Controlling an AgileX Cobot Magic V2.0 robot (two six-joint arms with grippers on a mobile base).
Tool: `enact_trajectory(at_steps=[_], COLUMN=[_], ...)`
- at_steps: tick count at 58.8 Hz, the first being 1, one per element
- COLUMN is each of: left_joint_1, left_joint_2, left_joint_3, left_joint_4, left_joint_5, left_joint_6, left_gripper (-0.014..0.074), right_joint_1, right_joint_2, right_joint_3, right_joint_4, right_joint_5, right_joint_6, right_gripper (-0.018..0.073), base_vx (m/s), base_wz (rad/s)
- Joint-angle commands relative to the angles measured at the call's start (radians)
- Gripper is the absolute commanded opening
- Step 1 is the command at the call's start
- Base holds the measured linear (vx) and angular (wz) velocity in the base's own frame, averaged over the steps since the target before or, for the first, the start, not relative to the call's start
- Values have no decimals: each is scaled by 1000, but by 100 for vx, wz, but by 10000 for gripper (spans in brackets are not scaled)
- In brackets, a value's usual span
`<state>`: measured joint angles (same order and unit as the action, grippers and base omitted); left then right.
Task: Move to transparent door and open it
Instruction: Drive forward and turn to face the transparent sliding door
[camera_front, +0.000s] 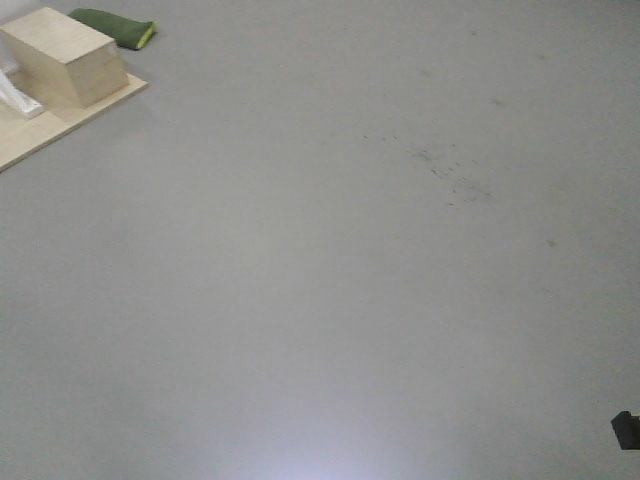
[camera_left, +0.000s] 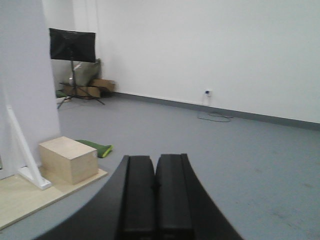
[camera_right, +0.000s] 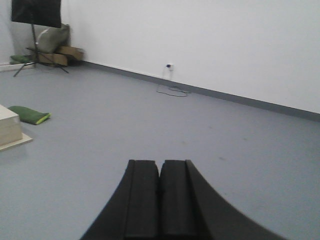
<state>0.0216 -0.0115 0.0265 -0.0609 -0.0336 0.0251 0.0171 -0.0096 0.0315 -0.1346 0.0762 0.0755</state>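
Note:
The transparent door is out of view in every frame. My left gripper (camera_left: 155, 159) is shut and empty, its two black fingers pressed together, pointing across the grey floor toward a white wall. My right gripper (camera_right: 160, 162) is likewise shut and empty, pointing the same way over open floor. Neither gripper touches anything.
A pale wooden box (camera_front: 62, 55) stands on a wooden board (camera_front: 40, 132) at the left, also in the left wrist view (camera_left: 69, 159). A green cushion (camera_front: 115, 27) lies behind it. A white slanted post (camera_left: 22, 145) and wall panel stand at left. A black stand (camera_left: 72, 47) and cardboard are at the far wall.

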Motion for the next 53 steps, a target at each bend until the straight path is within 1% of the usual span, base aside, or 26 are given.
enact_trajectory(at_steps=[1, 28, 53], left_joint_1=[-5, -5, -5], left_joint_2=[-11, -11, -11], left_joint_3=[25, 25, 25], left_joint_4=[-3, -3, -3], left_joint_5=[-86, -86, -86], left_joint_6=[-9, -9, -9], left_gripper=[-7, -7, -7], right_joint_1=[-4, -4, -4], right_joint_2=[-14, -14, -14], right_joint_3=[13, 13, 13], right_joint_4=[-6, -6, -6], right_joint_5=[-87, -87, -87], right_joint_6=[-3, -3, -3], right_gripper=[-5, -5, -5], base_vx=[74, 74, 72], base_wz=[73, 72, 55])
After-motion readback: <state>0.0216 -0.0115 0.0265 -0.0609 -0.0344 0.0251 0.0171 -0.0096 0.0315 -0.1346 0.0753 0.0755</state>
